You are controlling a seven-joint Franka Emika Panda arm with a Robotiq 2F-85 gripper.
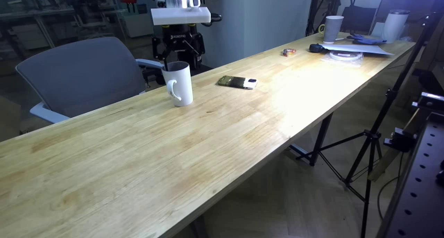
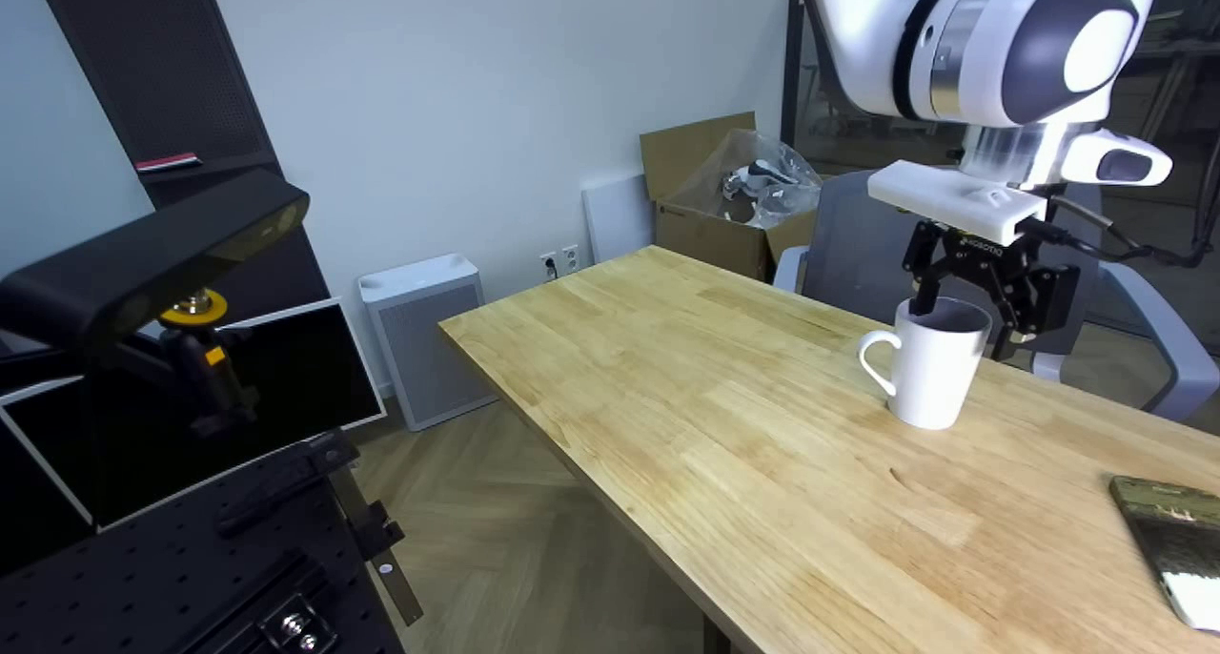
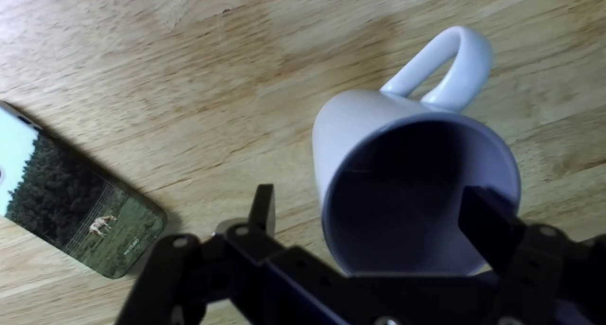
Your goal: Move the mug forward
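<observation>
The white mug stands upright on the wooden table near its chair-side edge; it also shows in an exterior view with its handle toward the table's middle. In the wrist view the mug is seen from above, its dark inside open to the camera and its handle pointing up the picture. My gripper is open and straddles the mug's wall: one finger reaches into the mouth, the other is outside, apart from the wall. The gripper also shows above the mug in both exterior views.
A phone with a picture case lies beside the mug, on the outside finger's side. A grey chair stands behind the table edge. Farther along are a small wrapped item, a grey cup, papers, a glove and a tumbler.
</observation>
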